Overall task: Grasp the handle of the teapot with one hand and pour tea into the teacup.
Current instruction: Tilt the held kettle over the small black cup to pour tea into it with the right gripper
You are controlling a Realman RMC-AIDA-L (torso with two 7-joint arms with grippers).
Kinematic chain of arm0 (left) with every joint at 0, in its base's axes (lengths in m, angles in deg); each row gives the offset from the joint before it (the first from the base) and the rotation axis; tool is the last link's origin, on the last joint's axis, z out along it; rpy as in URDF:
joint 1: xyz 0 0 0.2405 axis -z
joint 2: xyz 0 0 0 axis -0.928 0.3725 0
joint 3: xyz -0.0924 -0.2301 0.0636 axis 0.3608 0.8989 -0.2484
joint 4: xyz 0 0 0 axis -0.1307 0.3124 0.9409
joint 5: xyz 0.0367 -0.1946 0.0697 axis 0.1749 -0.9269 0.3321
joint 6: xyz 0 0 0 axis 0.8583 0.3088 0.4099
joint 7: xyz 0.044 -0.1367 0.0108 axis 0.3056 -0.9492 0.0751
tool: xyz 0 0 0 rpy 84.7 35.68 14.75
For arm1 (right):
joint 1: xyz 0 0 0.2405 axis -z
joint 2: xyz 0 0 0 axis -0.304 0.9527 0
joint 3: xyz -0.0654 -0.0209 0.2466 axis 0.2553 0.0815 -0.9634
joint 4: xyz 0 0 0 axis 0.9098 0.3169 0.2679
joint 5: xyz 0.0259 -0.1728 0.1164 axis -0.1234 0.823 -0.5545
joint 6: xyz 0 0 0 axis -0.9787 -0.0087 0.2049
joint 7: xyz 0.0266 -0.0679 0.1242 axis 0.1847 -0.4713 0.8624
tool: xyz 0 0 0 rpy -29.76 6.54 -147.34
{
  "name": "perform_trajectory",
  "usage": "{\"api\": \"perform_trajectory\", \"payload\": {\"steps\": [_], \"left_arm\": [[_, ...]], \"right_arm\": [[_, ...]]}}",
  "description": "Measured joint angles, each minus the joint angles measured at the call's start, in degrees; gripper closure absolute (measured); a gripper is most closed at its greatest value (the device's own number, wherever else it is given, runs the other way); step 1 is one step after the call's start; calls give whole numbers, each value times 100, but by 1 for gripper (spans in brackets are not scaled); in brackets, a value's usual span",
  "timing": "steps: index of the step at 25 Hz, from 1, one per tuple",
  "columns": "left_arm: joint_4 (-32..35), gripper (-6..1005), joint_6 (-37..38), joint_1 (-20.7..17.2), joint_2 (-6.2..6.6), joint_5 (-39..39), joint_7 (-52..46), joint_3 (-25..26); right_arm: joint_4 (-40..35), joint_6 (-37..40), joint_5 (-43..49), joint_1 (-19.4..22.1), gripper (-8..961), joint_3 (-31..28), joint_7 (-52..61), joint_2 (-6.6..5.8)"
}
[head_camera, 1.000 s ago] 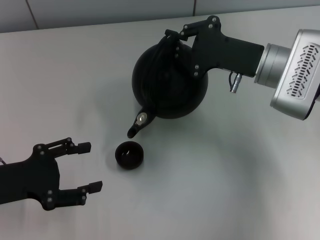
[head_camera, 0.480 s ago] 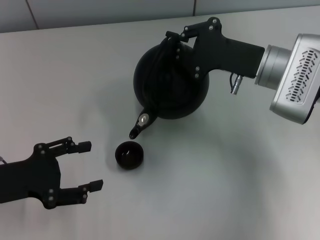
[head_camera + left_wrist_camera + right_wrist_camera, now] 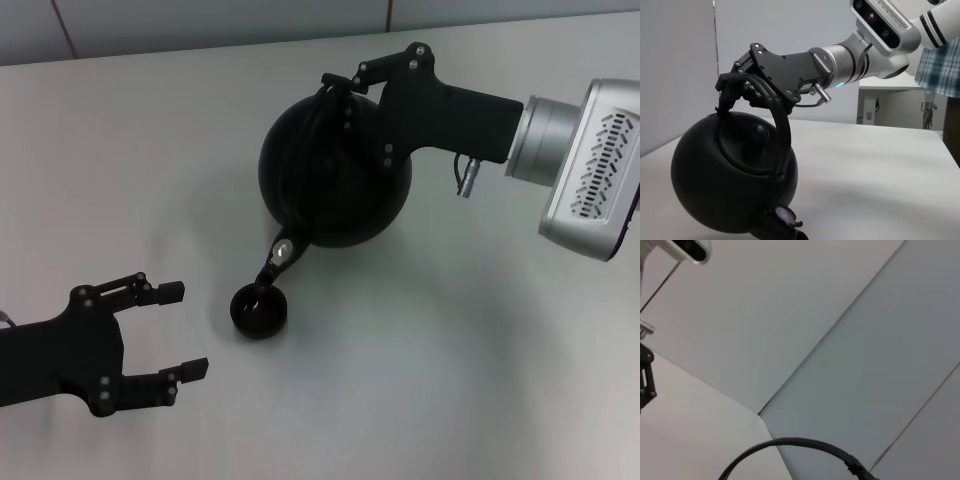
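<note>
One right hand [image 3: 345, 85] is clamped on the arched handle [image 3: 772, 100] of the teapot [image 3: 335, 175], holding it tilted above the white table [image 3: 450, 350]. Its spout [image 3: 277, 262] points down into the teacup [image 3: 259, 310], which stands just below. Near the cup, the left hand [image 3: 165, 335] hovers with fingers spread apart.
</note>
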Motion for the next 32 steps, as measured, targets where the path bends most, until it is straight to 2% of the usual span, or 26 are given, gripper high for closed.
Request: {"api": "perform_trajectory", "payload": {"steps": [32], "left_arm": [[-5,178,-74,-14,-10,0,17,18]], "right_arm": [[-5,1,0,9,872,44,-476,0]]}}
